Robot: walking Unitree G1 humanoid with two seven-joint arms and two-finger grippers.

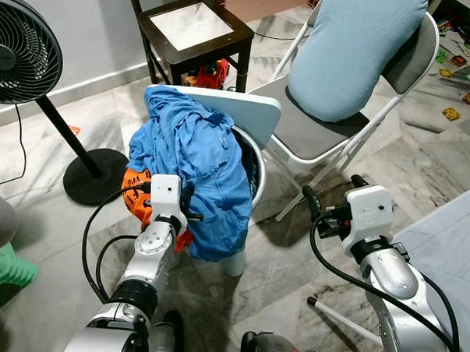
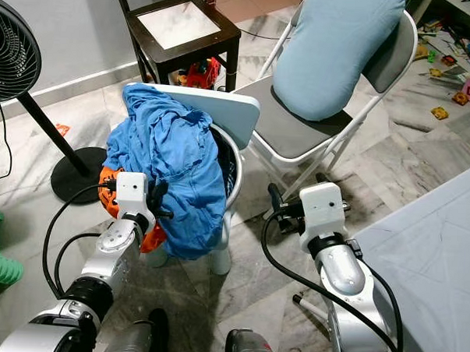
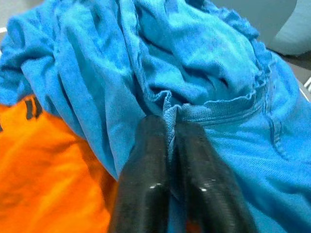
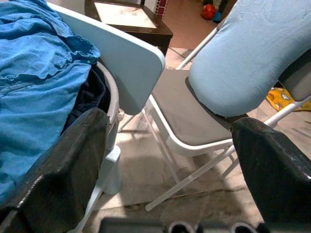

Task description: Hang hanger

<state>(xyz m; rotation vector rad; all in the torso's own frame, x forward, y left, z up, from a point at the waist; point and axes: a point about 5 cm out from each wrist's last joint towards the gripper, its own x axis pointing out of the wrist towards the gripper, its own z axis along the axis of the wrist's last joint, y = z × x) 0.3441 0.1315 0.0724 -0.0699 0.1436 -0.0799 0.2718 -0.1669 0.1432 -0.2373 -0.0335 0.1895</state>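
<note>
Early stage: left tool (image 3: 170, 141) pinched shut on blue garment (image 1: 192, 166) at basket's (image 1: 255, 165) 8 o'clock; right tool (image 4: 170, 160) wide open, empty; hanging pending.

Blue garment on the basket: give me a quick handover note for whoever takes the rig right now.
Left gripper: shut on a fold of the blue garment, which is draped over the laundry basket, above an orange garment.
Right gripper: open, holding nothing, beside the folding chair.
Done: garment gripped.
Left: lift it out and hang it; no hanger can be made out.
</note>
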